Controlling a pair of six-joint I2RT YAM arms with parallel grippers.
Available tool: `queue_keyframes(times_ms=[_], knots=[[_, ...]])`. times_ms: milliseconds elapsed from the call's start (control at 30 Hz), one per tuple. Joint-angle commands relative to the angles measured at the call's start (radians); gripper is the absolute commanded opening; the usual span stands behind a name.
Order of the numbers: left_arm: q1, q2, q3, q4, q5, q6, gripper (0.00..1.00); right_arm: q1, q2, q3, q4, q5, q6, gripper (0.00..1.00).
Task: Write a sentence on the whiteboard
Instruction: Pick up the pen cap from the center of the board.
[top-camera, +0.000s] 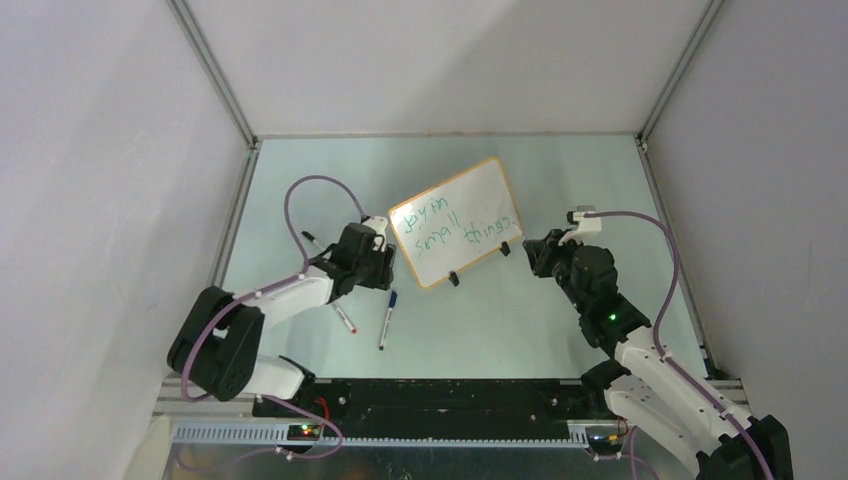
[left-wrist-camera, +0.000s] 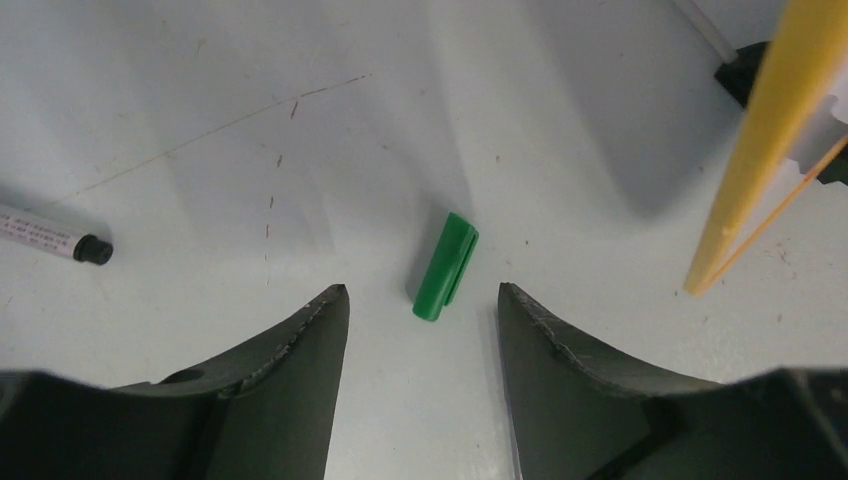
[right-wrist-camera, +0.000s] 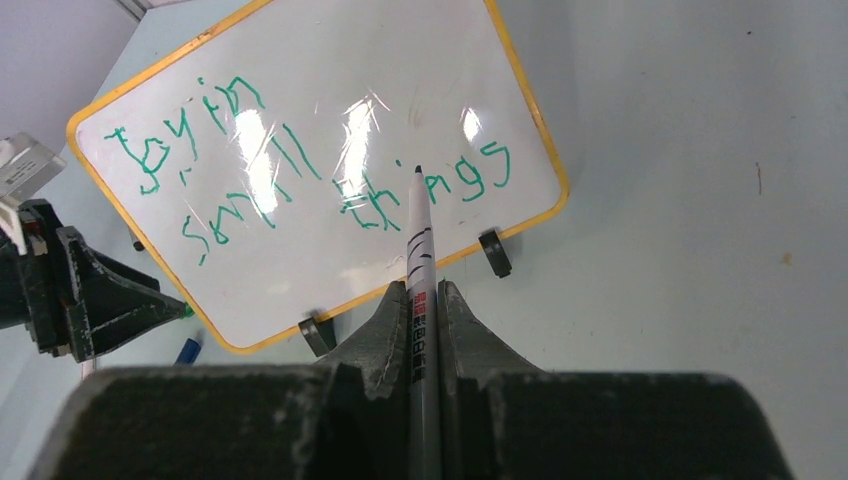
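Sentence (right-wrist-camera: 300, 170) looks done: 2 green lines on the whiteboard (top-camera: 457, 222), propped mid surface (top-camera: 560, 180). Right fingers (right-wrist-camera: 385, 330) clamp the marker (right-wrist-camera: 418, 240); left fingers (left-wrist-camera: 300, 350) open over the green cap (left-wrist-camera: 446, 265). Only capping left, I reckon.

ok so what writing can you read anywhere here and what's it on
"Joy in": top line of the green sentence on the whiteboard
"small things": its lower line
Print on the held marker in the right gripper: too small to read
Print on the loose marker: blurred, unreadable
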Motion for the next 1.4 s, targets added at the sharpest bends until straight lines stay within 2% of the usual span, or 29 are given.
queue_keyframes(times_ms=[0, 167, 300, 400, 533, 600, 633, 667, 800, 933, 1033, 1067, 1267, 1367], knots=[[-0.011, 0.066, 0.079, 0.051, 0.012, 0.04, 0.59, -0.003, 0.008, 0.0, 0.049, 0.003, -0.014, 0.0], [-0.02, 0.132, 0.089, 0.069, 0.0, 0.037, 0.53, -0.002, 0.006, 0.0, 0.049, 0.004, -0.017, 0.0], [-0.034, 0.179, 0.099, 0.067, -0.007, 0.028, 0.34, -0.002, 0.006, 0.001, 0.047, 0.009, -0.018, 0.0], [-0.043, 0.185, 0.086, 0.061, -0.027, 0.007, 0.3, -0.002, 0.009, 0.001, 0.049, 0.006, -0.018, 0.0], [-0.052, 0.126, 0.019, 0.081, -0.049, -0.049, 0.23, -0.002, 0.006, 0.001, 0.047, 0.004, -0.021, 0.0], [-0.052, 0.096, -0.003, 0.068, -0.054, -0.068, 0.13, -0.001, 0.004, 0.001, 0.046, 0.003, -0.021, 0.0], [-0.052, 0.078, -0.011, 0.054, -0.062, -0.082, 0.04, -0.001, 0.003, 0.001, 0.046, 0.002, -0.021, 0.0], [-0.052, 0.066, -0.014, 0.048, -0.068, -0.091, 0.02, 0.0, 0.003, 0.0, 0.047, 0.001, -0.021, 0.0], [-0.052, -0.057, -0.05, 0.016, -0.103, -0.17, 0.0, 0.005, -0.007, 0.001, 0.051, -0.015, -0.024, 0.0], [-0.05, -0.229, -0.074, -0.027, -0.157, -0.265, 0.0, 0.019, -0.016, 0.01, 0.066, -0.107, -0.018, 0.0], [-0.046, -0.381, -0.09, -0.041, -0.186, -0.377, 0.0, 0.085, -0.006, 0.035, 0.071, -0.163, -0.008, 0.0], [-0.046, -0.41, -0.094, -0.043, -0.203, -0.457, 0.0, 0.107, -0.002, 0.042, 0.068, -0.156, -0.006, 0.0], [-0.043, -0.616, -0.12, -0.038, -0.234, -0.904, 0.0, 0.374, -0.004, 0.074, 0.102, 0.026, -0.01, 0.0], [-0.045, -0.682, -0.135, -0.001, -0.22, -1.016, 0.0, 0.548, -0.001, 0.074, 0.164, 0.158, -0.031, 0.0]])
